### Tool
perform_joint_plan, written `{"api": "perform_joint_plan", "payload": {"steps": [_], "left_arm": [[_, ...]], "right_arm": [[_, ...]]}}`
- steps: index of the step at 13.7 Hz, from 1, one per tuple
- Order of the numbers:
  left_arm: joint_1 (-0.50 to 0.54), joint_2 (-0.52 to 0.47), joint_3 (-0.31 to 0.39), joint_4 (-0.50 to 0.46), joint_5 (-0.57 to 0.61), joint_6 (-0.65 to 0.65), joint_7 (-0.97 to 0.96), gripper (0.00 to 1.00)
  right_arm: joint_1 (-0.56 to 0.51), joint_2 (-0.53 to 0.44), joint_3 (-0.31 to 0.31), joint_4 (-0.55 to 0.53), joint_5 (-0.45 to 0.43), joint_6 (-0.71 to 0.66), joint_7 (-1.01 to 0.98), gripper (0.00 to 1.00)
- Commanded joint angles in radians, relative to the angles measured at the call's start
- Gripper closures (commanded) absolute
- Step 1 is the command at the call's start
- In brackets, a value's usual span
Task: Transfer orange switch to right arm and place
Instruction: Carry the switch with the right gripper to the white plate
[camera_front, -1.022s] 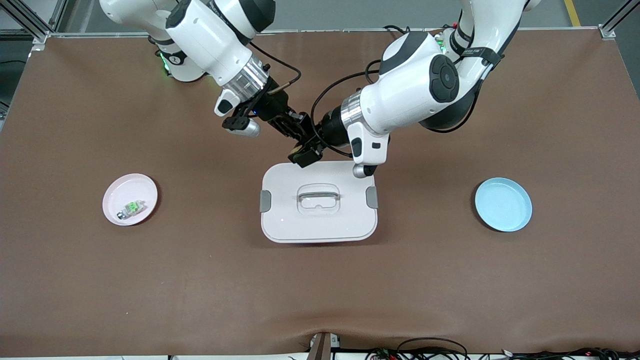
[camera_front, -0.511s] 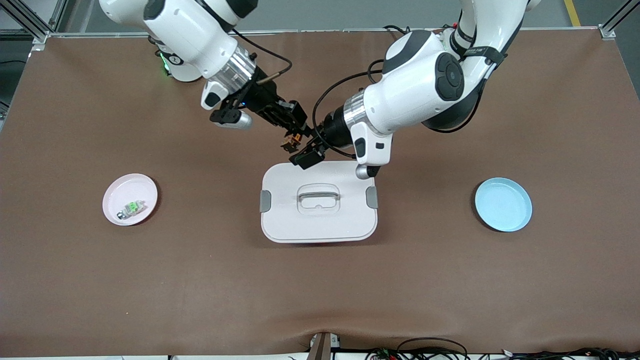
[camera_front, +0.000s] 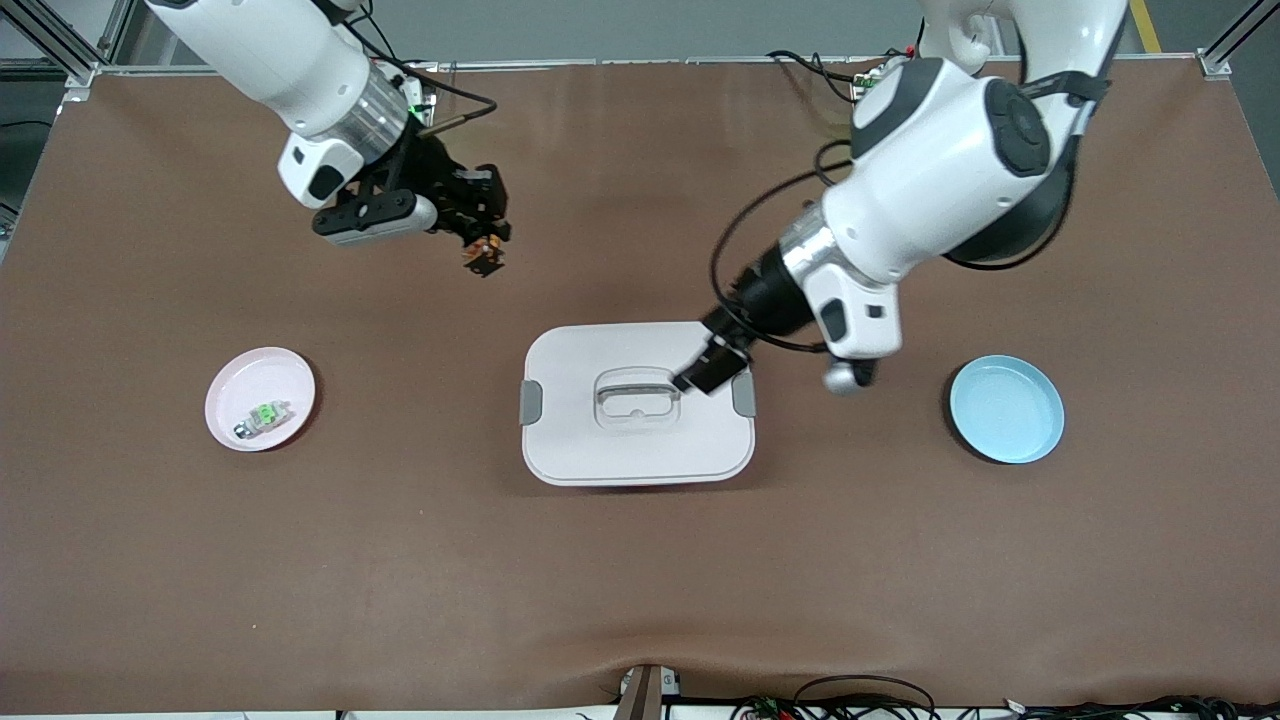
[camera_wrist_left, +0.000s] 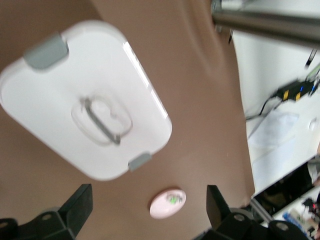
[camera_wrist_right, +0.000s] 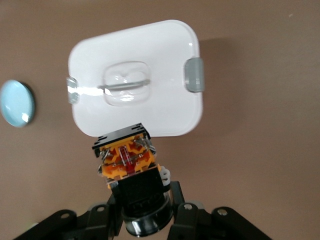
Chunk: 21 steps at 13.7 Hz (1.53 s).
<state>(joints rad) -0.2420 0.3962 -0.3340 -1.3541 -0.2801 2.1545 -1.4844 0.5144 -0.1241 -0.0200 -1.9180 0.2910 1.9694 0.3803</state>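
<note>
One part matters: the orange switch (camera_front: 486, 256), clamped in the right gripper (camera_front: 484, 250) above bare surface (camera_front: 640, 560) near the right arm's base. Its long axis runs out from the fingers, orange end outermost. The pink plate (camera_front: 232, 382) with the green-topped part (camera_front: 262, 416) probably suits it and lies toward the right arm's end. The left gripper (camera_front: 708, 369), fingers spread and empty, hangs over the white lidded box (camera_front: 600, 445).

brown-covered table (camera_front: 640, 580) under even light, aluminium frame posts (camera_front: 60, 40) at its corners
</note>
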Motion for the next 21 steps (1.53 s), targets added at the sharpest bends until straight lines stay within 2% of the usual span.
{"api": "perform_joint_plan", "payload": {"steps": [1, 3, 8, 11, 15, 17, 21], "left_arm": [[0.062, -0.014, 0.009, -0.013, 0.129, -0.045, 0.033, 0.0], [0.117, -0.014, 0.009, -0.016, 0.195, -0.088, 0.084, 0.0], [0.248, -0.031, 0.009, -0.014, 0.418, -0.275, 0.31, 0.0], [0.322, -0.083, 0.007, -0.014, 0.427, -0.359, 0.49, 0.0], [0.365, -0.166, 0.012, -0.017, 0.415, -0.479, 0.737, 0.0], [0.339, -0.215, 0.067, -0.026, 0.409, -0.545, 0.855, 0.0], [0.256, -0.359, 0.202, -0.158, 0.342, -0.562, 1.019, 0.0]], "right_arm": [[-0.082, -0.031, 0.014, -0.009, -0.081, -0.088, -0.203, 1.0], [-0.137, -0.034, 0.014, -0.009, -0.15, -0.128, -0.367, 1.0], [-0.284, -0.023, 0.015, -0.013, -0.28, -0.124, -0.795, 1.0], [-0.342, 0.001, 0.015, -0.016, -0.348, -0.096, -0.932, 1.0], [-0.451, 0.053, 0.015, -0.056, -0.354, 0.011, -1.167, 1.0], [-0.517, 0.119, 0.015, -0.055, -0.352, 0.049, -1.291, 1.0], [-0.622, 0.257, 0.015, -0.053, -0.352, 0.176, -1.521, 1.0]]}}
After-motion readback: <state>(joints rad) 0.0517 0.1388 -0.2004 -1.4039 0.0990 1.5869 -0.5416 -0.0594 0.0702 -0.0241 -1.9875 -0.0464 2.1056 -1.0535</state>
